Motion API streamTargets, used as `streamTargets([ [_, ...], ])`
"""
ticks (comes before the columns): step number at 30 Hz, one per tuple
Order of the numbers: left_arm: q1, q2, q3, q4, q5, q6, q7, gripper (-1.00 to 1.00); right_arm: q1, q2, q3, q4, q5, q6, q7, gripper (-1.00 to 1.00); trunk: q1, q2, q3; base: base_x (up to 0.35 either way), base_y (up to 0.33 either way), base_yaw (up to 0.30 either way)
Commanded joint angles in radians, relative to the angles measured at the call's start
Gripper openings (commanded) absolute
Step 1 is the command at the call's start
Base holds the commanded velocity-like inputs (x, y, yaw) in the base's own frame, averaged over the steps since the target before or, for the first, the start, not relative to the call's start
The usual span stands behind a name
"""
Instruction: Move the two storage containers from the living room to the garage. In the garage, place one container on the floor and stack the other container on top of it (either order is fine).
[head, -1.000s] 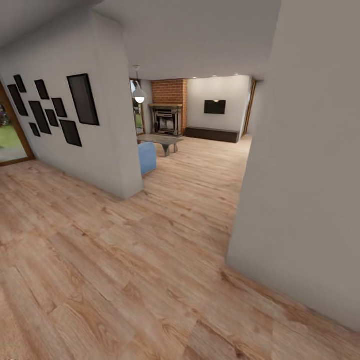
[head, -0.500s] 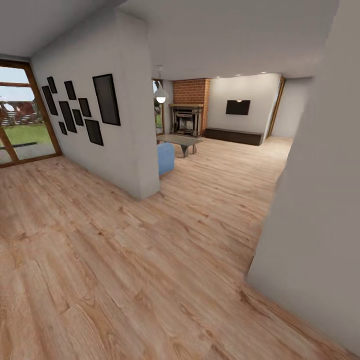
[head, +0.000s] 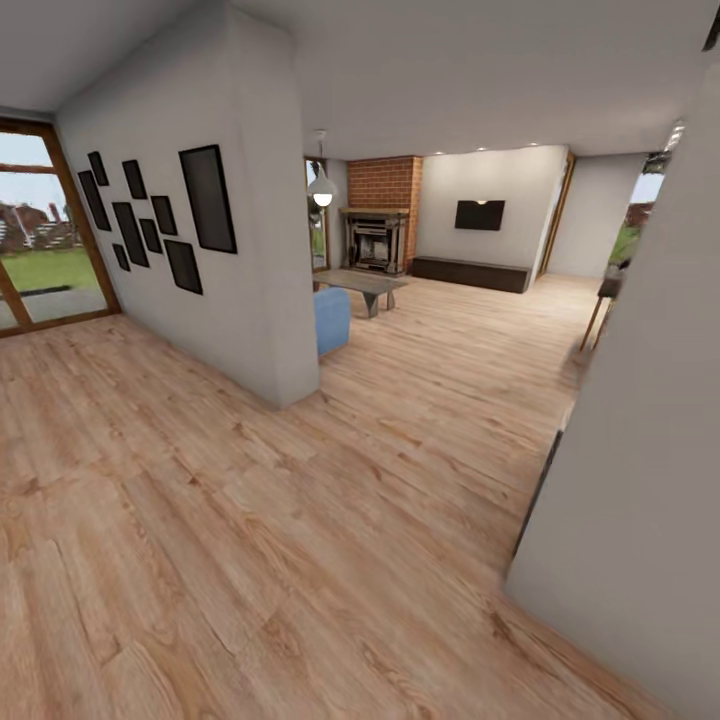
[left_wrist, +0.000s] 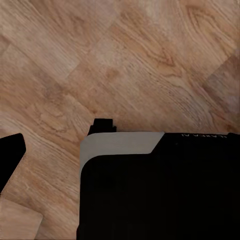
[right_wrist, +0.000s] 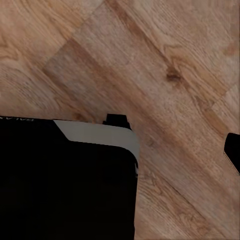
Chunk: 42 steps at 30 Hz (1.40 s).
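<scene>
Since no orange-red storage container can be made out in these pictures, I judge the task to be at its start: nothing carried, nothing stacked, and the garage not reached. What can be seen of the task's things is the living room (head: 440, 300), lying ahead in the centre and upper middle of the head view, past the corner of a white partition wall (head: 265, 270). Its brick fireplace (head: 378, 215) stands at upper centre, with a low coffee table (head: 362, 285) before it, the blue end of a sofa (head: 332, 318) just beside the partition, and a dark wall screen (head: 479, 214) to the right. Both containers have to be found, carried out and stacked, so nearly everything is left.

Outward from there, black picture frames (head: 150, 215) hang at upper left, a glazed door (head: 45, 240) shows grass at the left edge, and a near grey wall (head: 640, 480) takes the right side.

Each wrist view looks straight down on light wood-plank flooring (left_wrist: 125, 60), with the robot's black base (left_wrist: 160, 190) in its lower part, which the head view lacks. Whether the fingers of either gripper are spread or pressed together, I cannot tell.
</scene>
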Motion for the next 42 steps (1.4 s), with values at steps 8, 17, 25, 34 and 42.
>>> streamTargets([
  [8, -0.001, 0.000, 0.000, 0.000, 0.005, 0.002, 0.001, 1.00, -0.001, 0.001, 0.008, 0.003, -0.009, -0.006, -0.001, 1.00, 0.001, -0.001, -0.001, 0.319, 0.000, 0.000],
  [17, -0.002, 0.000, 0.000, 0.000, 0.005, 0.002, 0.001, 1.00, -0.001, 0.000, 0.008, 0.003, -0.009, -0.006, -0.001, 1.00, 0.001, -0.001, -0.001, 0.322, 0.000, 0.000],
  [25, -0.001, 0.000, 0.001, 0.000, 0.005, 0.002, 0.001, 1.00, -0.001, 0.001, 0.008, 0.003, -0.009, -0.006, -0.001, 1.00, 0.001, -0.001, -0.001, 0.322, 0.000, 0.000],
  [34, -0.001, 0.000, 0.000, 0.000, 0.005, 0.002, 0.002, 1.00, -0.001, 0.001, 0.008, 0.003, -0.009, -0.006, -0.001, 1.00, 0.001, -0.001, -0.001, 0.322, 0.000, 0.000],
  [42, -0.001, 0.000, 0.000, 0.000, 0.005, 0.002, 0.001, 1.00, -0.001, 0.000, 0.008, 0.003, -0.009, -0.006, -0.001, 1.00, 0.001, -0.001, -0.001, 0.322, 0.000, 0.000],
])
